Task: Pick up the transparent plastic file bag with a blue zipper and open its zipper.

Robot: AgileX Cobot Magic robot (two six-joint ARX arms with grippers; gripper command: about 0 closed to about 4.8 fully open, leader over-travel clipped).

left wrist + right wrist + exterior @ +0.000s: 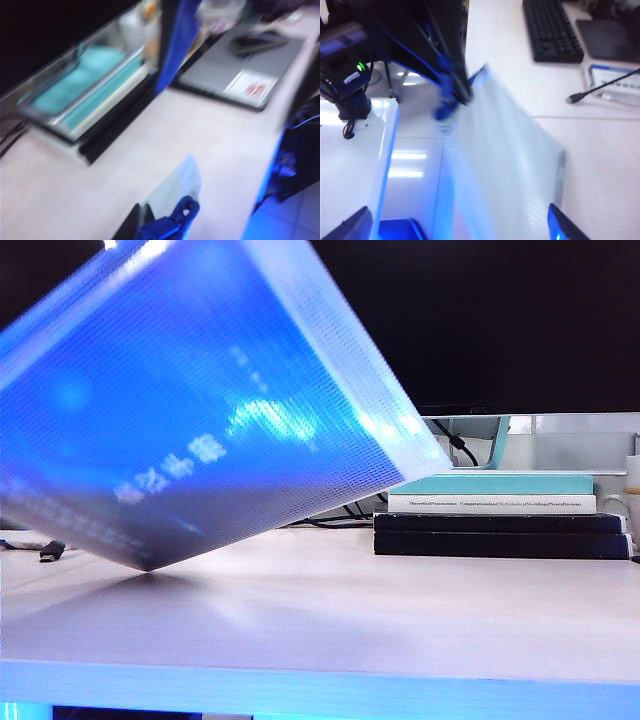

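Note:
The transparent plastic file bag [200, 410] hangs tilted above the table and fills the left of the exterior view, its lowest corner close to the tabletop. Both grippers are out of view there. In the blurred left wrist view my left gripper [145, 226] is shut on a corner of the bag [175, 187], beside the blue zipper's loop pull [186, 207]. In the right wrist view the meshed bag [510, 165] stretches away from my right gripper [457, 230]. Its two fingertips [565, 227] stand wide apart and open. The left arm's black fingers [447, 65] pinch the bag's far corner by the blue zipper [442, 107].
A stack of books [500, 520] lies on the white table [400, 610] at the right. A black keyboard [552, 30] and a cable with a plug [600, 90] lie beyond the bag. A grey flat device [235, 70] sits near the books [85, 95].

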